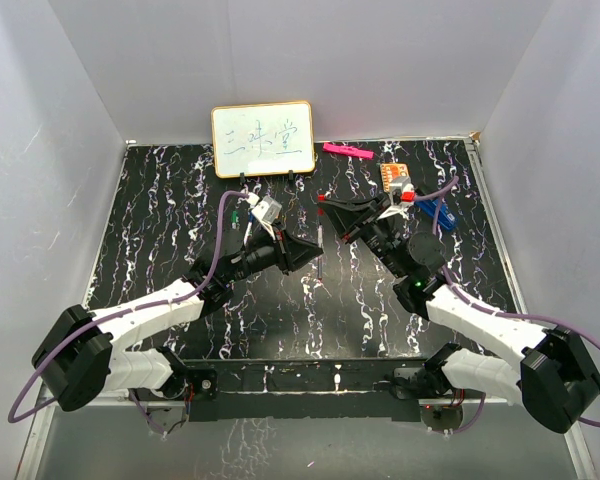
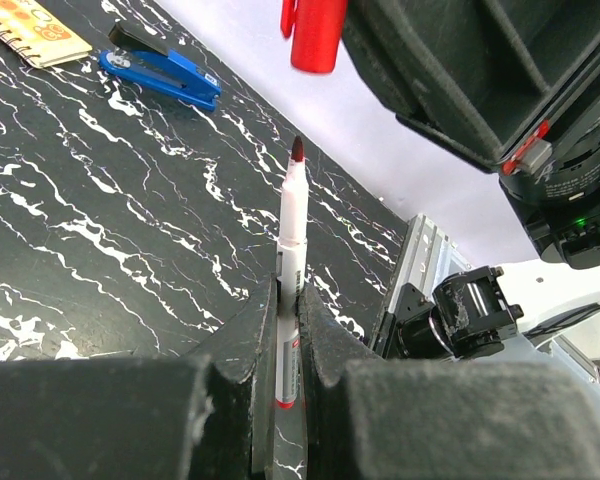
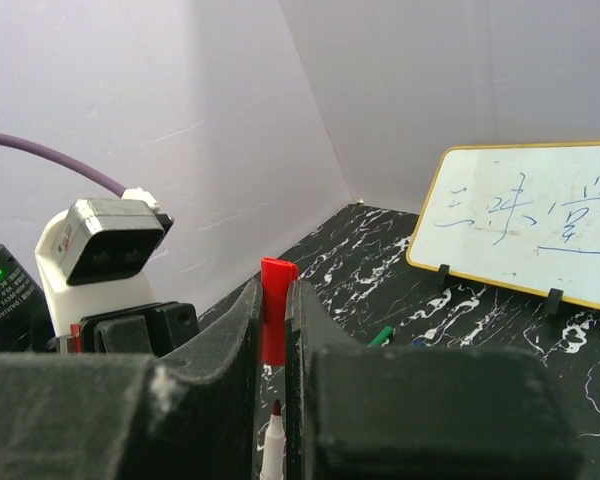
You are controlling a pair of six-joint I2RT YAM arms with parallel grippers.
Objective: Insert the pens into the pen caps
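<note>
My left gripper point(image 2: 288, 300) is shut on a white pen point(image 2: 292, 225) with a dark red tip, which stands up out of the jaws. In the top view the left gripper point(image 1: 313, 256) holds the pen point(image 1: 320, 243) mid-table. My right gripper point(image 3: 273, 292) is shut on a red pen cap point(image 3: 273, 310). The cap point(image 2: 315, 35) hangs a short gap beyond the pen's tip, roughly in line with it and apart from it. The pen's tip point(image 3: 276, 410) shows just below the cap. The right gripper point(image 1: 327, 204) is just beyond the left one. A green pen or cap point(image 3: 381, 336) lies on the table.
A small whiteboard point(image 1: 263, 140) stands at the back, a flat pink bar point(image 1: 347, 151) to its right. An orange notebook point(image 1: 395, 177) and a blue stapler point(image 1: 440, 213) lie at the back right. Small green items point(image 1: 238, 213) lie left of the left wrist.
</note>
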